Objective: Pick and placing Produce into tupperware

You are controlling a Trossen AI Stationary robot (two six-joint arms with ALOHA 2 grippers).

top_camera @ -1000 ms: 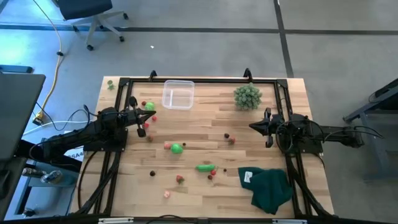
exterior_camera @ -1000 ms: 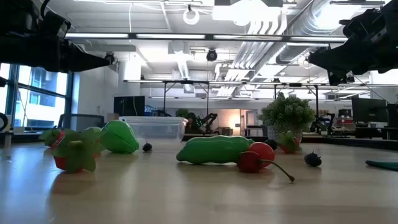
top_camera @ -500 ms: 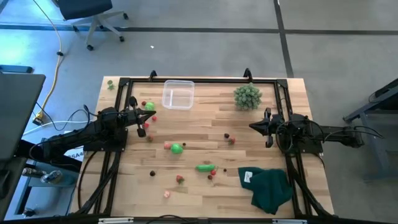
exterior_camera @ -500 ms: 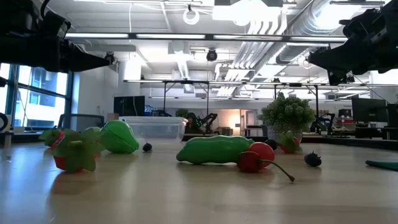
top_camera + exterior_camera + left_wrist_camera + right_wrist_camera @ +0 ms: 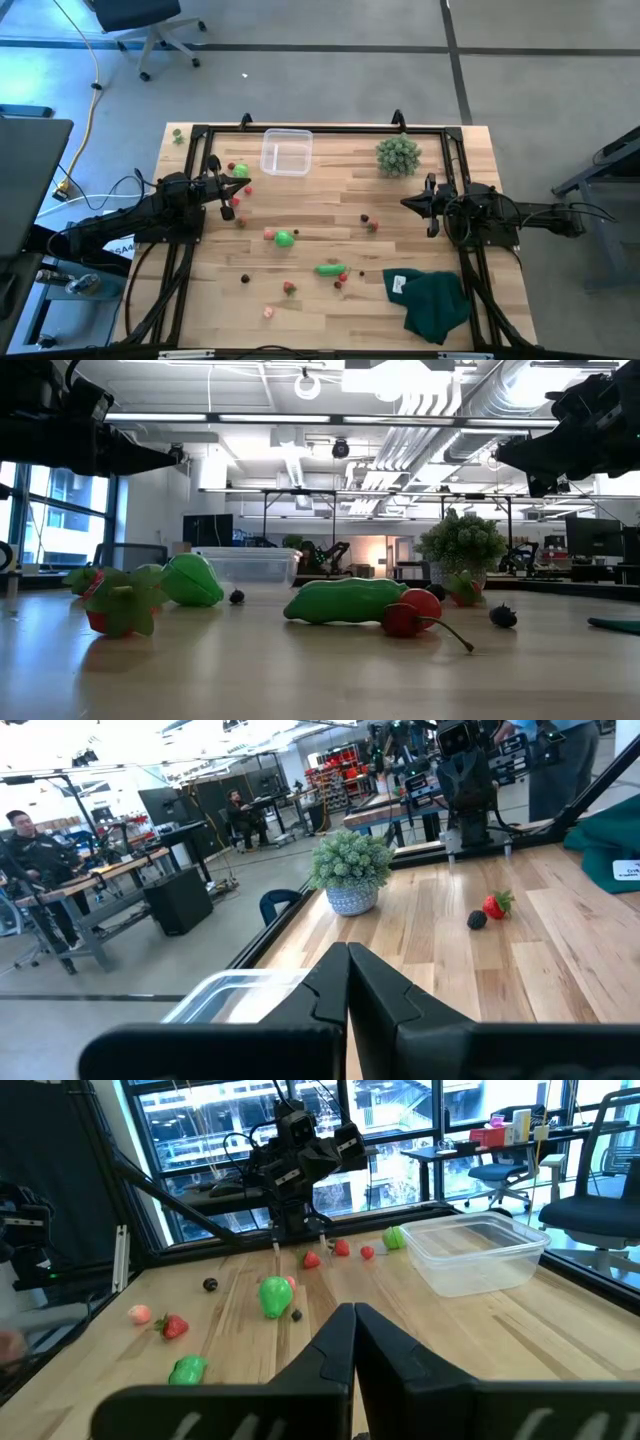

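Observation:
The produce lies scattered over the wooden table: a green ball (image 5: 285,238) in the middle, another green ball (image 5: 240,171) near my left gripper, a green elongated piece (image 5: 329,268), and small red, pink and dark bits such as a red berry (image 5: 289,288). The clear tupperware (image 5: 286,152) stands on its base at the far side, left of centre. My left gripper (image 5: 241,187) hovers shut at the table's left side, pointing level across it. My right gripper (image 5: 406,203) hovers shut at the right side, pointing toward the left one. Both are well above the table (image 5: 180,457), (image 5: 497,452).
A spiky grey-green bushy ball (image 5: 398,155) stands at the far side, right of the tupperware. A dark green cloth (image 5: 435,300) lies crumpled at the near right corner. A black frame (image 5: 320,128) runs around the table's edges. People sit at desks in the room beyond.

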